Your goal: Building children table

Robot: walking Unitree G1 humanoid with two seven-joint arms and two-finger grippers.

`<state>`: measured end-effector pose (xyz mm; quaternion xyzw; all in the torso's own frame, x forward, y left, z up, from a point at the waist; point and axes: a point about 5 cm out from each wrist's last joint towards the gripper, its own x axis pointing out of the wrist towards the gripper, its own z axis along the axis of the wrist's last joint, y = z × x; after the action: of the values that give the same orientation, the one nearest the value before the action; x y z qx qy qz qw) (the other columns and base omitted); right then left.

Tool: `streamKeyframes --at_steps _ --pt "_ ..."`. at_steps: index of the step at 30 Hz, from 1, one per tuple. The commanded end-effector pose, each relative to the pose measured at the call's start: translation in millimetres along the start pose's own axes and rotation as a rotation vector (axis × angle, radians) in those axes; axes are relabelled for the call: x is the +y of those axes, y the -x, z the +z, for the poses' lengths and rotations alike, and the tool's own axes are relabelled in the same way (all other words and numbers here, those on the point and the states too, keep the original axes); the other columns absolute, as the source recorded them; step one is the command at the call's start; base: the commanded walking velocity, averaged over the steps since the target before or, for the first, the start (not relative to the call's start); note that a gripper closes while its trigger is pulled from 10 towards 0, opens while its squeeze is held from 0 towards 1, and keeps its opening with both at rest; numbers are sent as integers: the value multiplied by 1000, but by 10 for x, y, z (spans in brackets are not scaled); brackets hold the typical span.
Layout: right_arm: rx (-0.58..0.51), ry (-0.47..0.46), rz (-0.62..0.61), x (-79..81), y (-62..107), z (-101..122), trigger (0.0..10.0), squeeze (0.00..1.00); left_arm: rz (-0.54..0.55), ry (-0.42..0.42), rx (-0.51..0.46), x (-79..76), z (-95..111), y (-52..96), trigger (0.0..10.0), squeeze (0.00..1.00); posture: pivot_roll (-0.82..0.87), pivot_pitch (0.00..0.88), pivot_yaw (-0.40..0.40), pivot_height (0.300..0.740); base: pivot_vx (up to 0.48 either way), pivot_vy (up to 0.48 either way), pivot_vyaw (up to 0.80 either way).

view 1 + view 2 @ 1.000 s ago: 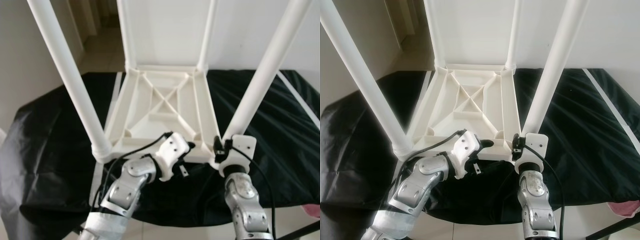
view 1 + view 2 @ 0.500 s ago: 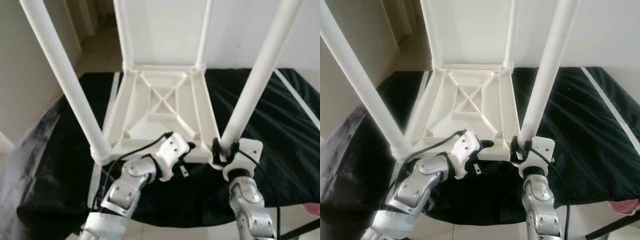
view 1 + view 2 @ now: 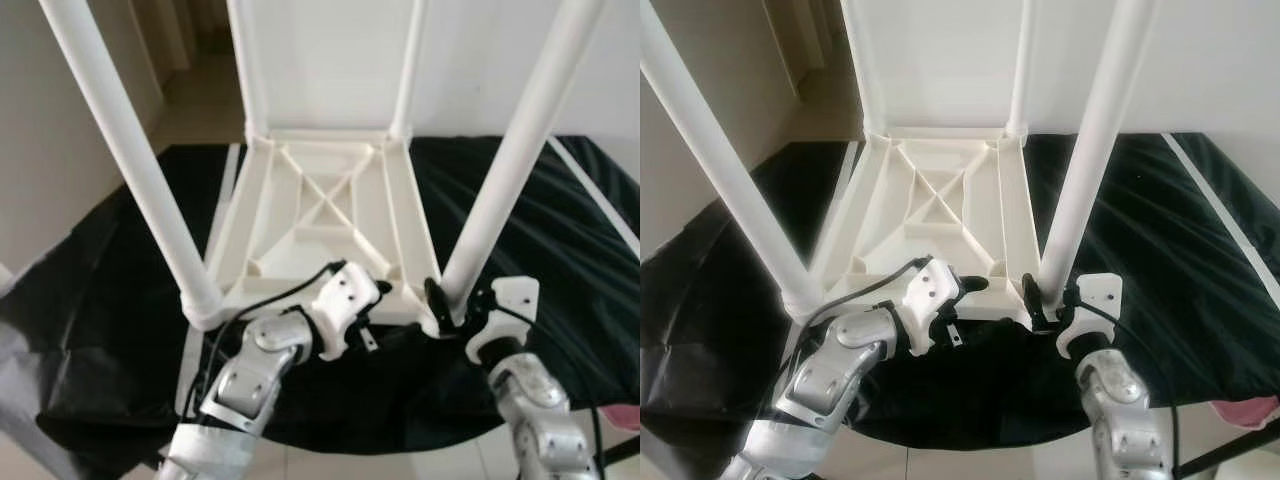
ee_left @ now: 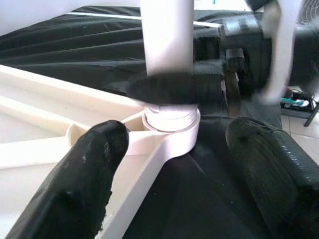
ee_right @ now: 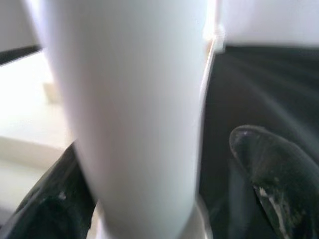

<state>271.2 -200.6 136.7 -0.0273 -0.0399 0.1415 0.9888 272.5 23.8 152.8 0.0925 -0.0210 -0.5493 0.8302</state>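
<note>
A white children's table (image 3: 320, 215) lies upside down on a black sheet (image 3: 560, 230), its four legs pointing up. My right gripper (image 3: 452, 305) stands open around the base of the near right leg (image 3: 510, 170). The right wrist view has that leg (image 5: 134, 114) between the fingers, one finger (image 5: 271, 174) clear of it. My left gripper (image 3: 372, 315) is open at the table's near edge, just left of that corner. In the left wrist view its fingers (image 4: 84, 169) straddle the frame by the leg's socket (image 4: 172, 124).
The near left leg (image 3: 130, 160) rises steeply on my left, and two far legs stand by the white wall. The sheet's near edge hangs over tiled floor. Something pink (image 3: 1250, 410) lies at the lower right. A hallway opens at the far left.
My right wrist has swung rightwards around the base of the near right leg, and its fingers have come apart from the leg. The left arm has stayed put.
</note>
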Motion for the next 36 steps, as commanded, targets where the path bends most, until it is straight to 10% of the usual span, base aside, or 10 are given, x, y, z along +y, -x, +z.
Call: streamKeyframes --at_steps 1,14,16,18,31,32,33,34,36 --pt "0 19 116 5 -57 37 10000 0 38 4 13 34 -20 -16 10000 0 -91 3 33 740 0 0 0" --pt "53 72 324 39 -192 -7 10000 0 45 -6 14 65 4 -5 10000 0 -69 4 29 740 0 0 0" --pt "74 84 350 14 -169 -47 1176 0 53 -5 12 72 8 1 10000 0 -65 5 25 740 0 0 0" --pt "84 86 358 -9 -153 -68 0 0 54 -5 11 70 8 3 10000 0 -64 6 25 740 0 0 0" --pt "137 84 359 -151 -29 -121 0 0 36 2 14 33 -6 -2 10000 0 -73 18 38 740 0 0 0" --pt "137 80 352 -151 -22 -124 6000 0 35 2 14 30 -6 -5 10000 0 -75 20 39 740 0 0 0" --pt "135 76 344 -152 -19 -124 6000 0 33 2 14 28 -7 -5 10000 0 -77 20 40 740 0 0 0" --pt "132 54 334 -147 -13 -127 10000 0 30 4 13 23 -5 -12 10000 0 -79 20 42 740 0 0 0" --pt "130 37 327 -142 -8 -130 10000 0 27 5 12 19 -4 -16 10000 0 -83 22 43 740 0 0 0"
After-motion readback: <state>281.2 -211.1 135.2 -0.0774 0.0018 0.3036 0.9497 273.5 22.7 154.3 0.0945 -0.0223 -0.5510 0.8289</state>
